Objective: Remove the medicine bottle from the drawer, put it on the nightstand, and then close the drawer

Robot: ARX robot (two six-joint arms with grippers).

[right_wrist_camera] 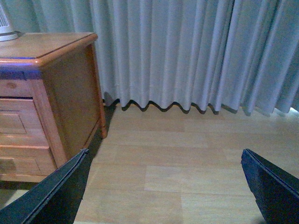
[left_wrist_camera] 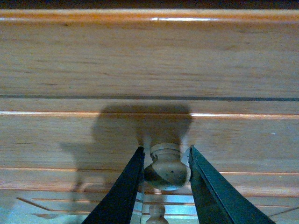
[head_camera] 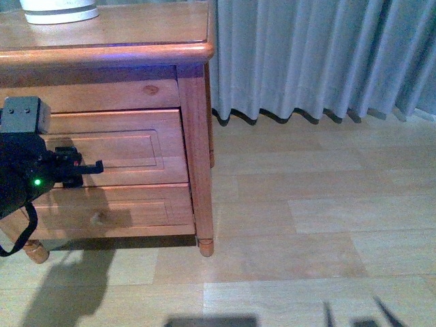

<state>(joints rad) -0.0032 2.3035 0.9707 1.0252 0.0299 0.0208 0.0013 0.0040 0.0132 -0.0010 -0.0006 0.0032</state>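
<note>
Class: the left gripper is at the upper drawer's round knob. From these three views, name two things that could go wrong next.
1. The knob is round and smooth, and the left gripper appears to hold only its sides; a pull on the drawer might slip the gripper off.
2. The medicine bottle shows in no view, so a hard tug could topple or roll it unseen inside.

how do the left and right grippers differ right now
The left gripper has its jaws pinched in on the drawer knob; the right gripper has its jaws spread wide with nothing between. The left gripper sits at the nightstand front; the right gripper hangs over the wood floor. Both have dark jaws.
</note>
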